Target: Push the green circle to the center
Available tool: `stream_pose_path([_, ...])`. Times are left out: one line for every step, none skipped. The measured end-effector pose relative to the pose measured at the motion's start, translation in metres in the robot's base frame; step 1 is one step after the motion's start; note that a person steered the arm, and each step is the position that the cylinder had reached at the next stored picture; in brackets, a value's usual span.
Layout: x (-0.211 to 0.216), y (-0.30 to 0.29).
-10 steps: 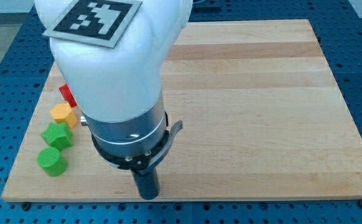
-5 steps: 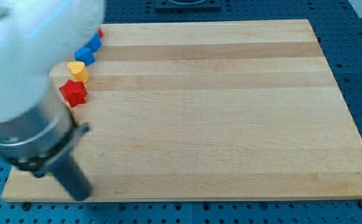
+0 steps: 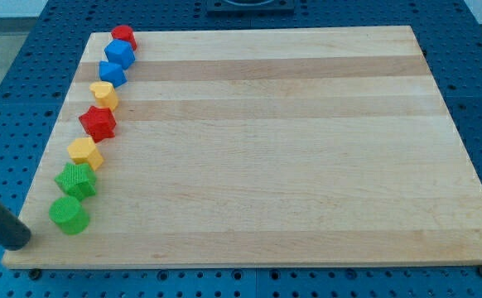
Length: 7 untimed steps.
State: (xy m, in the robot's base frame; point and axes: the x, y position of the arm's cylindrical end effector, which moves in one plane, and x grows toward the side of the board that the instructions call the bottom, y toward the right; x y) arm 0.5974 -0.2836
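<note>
The green circle [image 3: 69, 215] lies near the wooden board's [image 3: 291, 149] bottom left corner. My tip [image 3: 17, 243] rests at the board's left edge, to the left of and slightly below the green circle, a short gap away. Just above the circle sits a second green block [image 3: 76, 180] with a ridged outline.
A column of blocks runs up the board's left edge: a yellow block [image 3: 84, 152], a red star [image 3: 98, 122], a yellow heart [image 3: 104, 94], two blue blocks [image 3: 113, 73] [image 3: 119, 54] and a red circle [image 3: 123, 36]. A blue perforated table [image 3: 481, 99] surrounds the board.
The arm has swung left and mostly out of view, uncovering the whole column of blocks. My tip moved from the board's bottom middle to its bottom left edge. The blocks have not moved.
</note>
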Motion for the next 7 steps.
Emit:
stream_pose_path([-0.012, 0.004])
stream_pose_path([-0.013, 0.009])
stream_pose_path([-0.014, 0.031])
stream_pose_path([-0.02, 0.054])
stream_pose_path([-0.03, 0.062])
stream_pose_path([-0.037, 0.065])
stream_pose_path([-0.04, 0.09])
